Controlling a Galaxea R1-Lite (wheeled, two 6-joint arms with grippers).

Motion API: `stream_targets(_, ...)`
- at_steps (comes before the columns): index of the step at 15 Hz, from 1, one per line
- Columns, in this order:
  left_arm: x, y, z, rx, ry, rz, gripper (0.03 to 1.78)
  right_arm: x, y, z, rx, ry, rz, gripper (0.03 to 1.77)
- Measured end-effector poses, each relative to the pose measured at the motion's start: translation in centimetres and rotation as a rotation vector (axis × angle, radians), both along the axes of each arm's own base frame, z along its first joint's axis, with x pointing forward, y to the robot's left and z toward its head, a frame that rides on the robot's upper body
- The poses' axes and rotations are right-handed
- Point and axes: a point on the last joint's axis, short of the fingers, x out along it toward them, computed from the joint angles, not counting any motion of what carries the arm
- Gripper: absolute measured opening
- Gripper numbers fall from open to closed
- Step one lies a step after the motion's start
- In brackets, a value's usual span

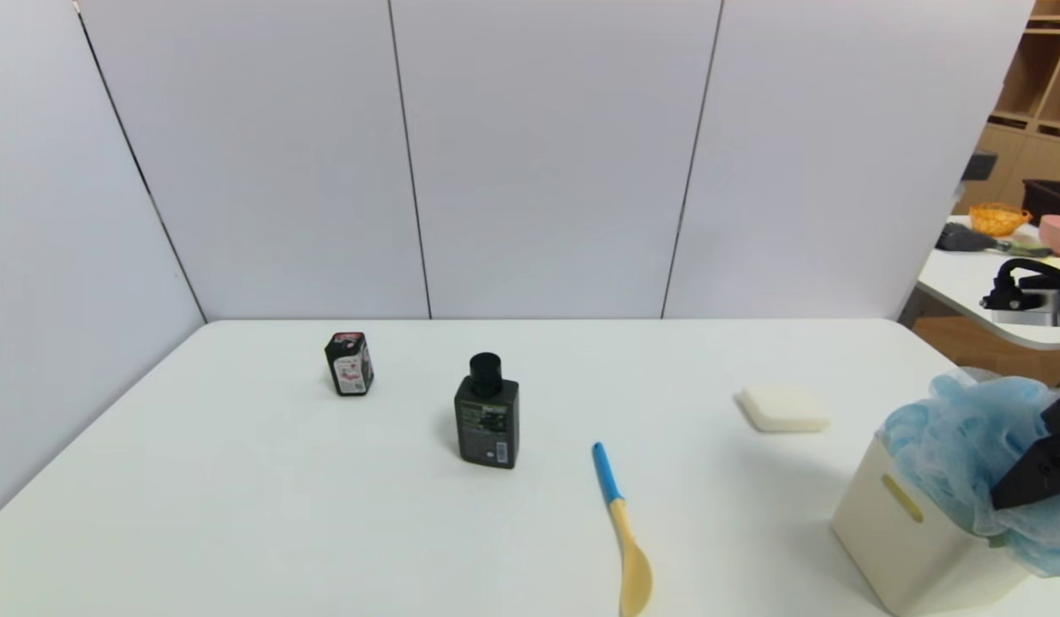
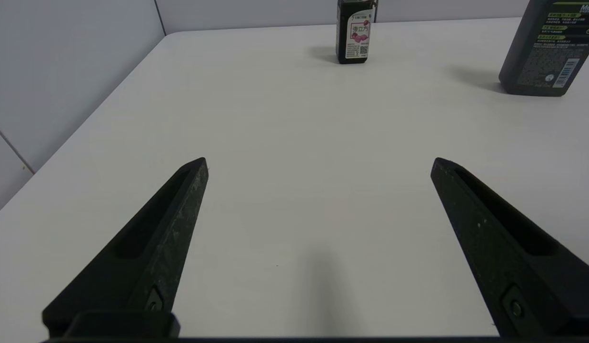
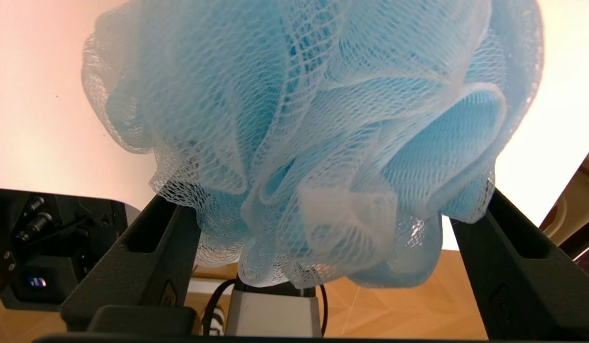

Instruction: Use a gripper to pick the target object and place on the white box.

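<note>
The light blue mesh pouf, the target object (image 1: 958, 450), lies on top of the white box (image 1: 898, 536) at the table's front right corner and bulges over its rim. My right gripper (image 1: 1033, 478) is at the pouf's right side. In the right wrist view its dark fingers (image 3: 156, 238) stand wide apart, open, with the pouf (image 3: 313, 119) filling the gap and draping over their tips. My left gripper (image 2: 318, 164) hovers low over bare table on the left side, open and empty.
A small black carton with a pink-and-white label (image 1: 350, 364) and a taller dark bottle (image 1: 487, 424) stand mid-table. A blue-handled wooden spoon (image 1: 619, 531) lies near the front. A cream block (image 1: 784, 408) sits behind the box. The table's right edge is close.
</note>
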Motion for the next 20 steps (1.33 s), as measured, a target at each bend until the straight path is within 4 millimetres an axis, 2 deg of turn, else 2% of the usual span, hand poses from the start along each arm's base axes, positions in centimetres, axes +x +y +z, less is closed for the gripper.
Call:
stream_targets(16,0.0,0.0,0.0,0.0,0.0,0.0,1.69,-3.1,0.0,3.2,0.009,-0.31,0.008,1.69)
stream_targets(20,0.0,0.0,0.0,0.0,0.0,0.0,1.69,-3.9,0.1,4.8,0.015,-0.488,0.016,1.69)
